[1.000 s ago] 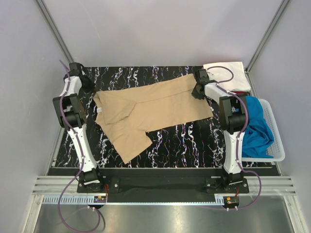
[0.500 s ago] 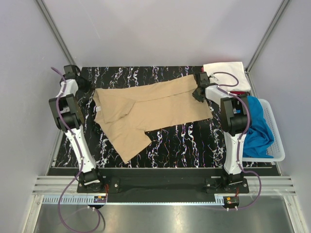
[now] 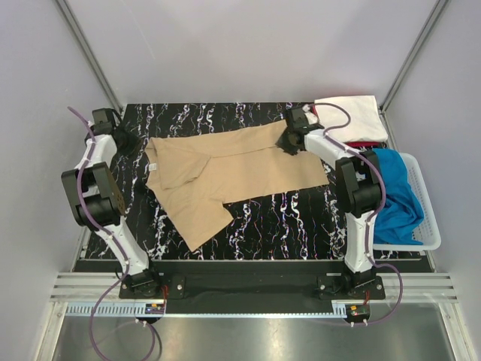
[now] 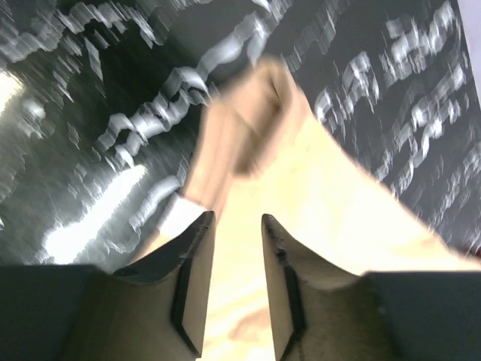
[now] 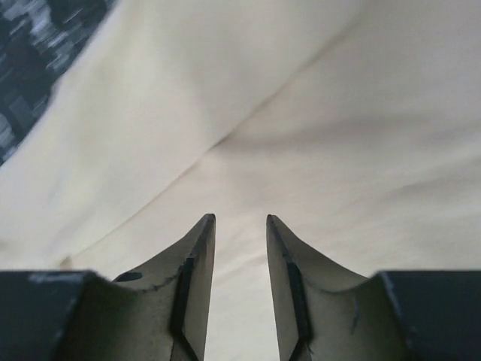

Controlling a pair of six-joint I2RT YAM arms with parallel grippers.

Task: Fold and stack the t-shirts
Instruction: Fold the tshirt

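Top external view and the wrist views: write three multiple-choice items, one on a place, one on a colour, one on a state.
1. Where is the blue t-shirt? A. on the floor B. in the white basket C. pinned to the wall
2. What colour is the spread-out t-shirt on the table? A. red B. tan C. green
3. Right gripper: how do its jaws stand? A. apart B. clamped shut C. out of view
1 B: blue cloth lies in it. 2 B: tan cloth covers the middle. 3 A: a gap shows between them.
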